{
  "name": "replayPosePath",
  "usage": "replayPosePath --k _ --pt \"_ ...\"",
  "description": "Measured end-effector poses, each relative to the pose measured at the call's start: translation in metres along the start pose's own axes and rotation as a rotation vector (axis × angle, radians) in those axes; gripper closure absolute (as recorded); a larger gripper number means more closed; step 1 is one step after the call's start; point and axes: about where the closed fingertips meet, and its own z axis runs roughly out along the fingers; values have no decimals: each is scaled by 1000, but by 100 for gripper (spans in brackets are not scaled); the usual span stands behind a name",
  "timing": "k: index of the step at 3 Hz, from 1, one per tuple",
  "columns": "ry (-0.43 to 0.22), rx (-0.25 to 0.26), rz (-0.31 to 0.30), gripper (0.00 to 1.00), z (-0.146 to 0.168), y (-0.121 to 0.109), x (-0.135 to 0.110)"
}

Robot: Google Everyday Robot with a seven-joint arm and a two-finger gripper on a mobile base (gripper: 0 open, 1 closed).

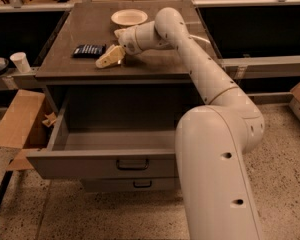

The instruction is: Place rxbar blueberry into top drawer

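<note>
The rxbar blueberry (88,50), a small flat dark wrapper bar with pale lettering, lies on the brown cabinet top (155,59) at its left side. My gripper (108,59) hovers just right of the bar, low over the cabinet top, with its cream fingers pointing left and down toward it. It holds nothing that I can see. The top drawer (105,164) stands pulled open below the cabinet top, grey, with a dark bar handle on its front. Its inside shows no objects.
A round cream bowl (129,17) sits at the back of the cabinet top. A narrower lower drawer front (135,185) is shut beneath. A cardboard box (17,126) stands on the floor at left. A white cup (21,62) sits on a ledge at left.
</note>
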Motion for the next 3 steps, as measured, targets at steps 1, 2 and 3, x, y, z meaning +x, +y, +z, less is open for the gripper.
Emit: replayPosePath --k 1,2,3 --pt "-25 -23 -1 0 10 3 -14" --pt "-35 -39 4 0 16 7 -22" --pt "-24 -54 39 0 23 11 -24"
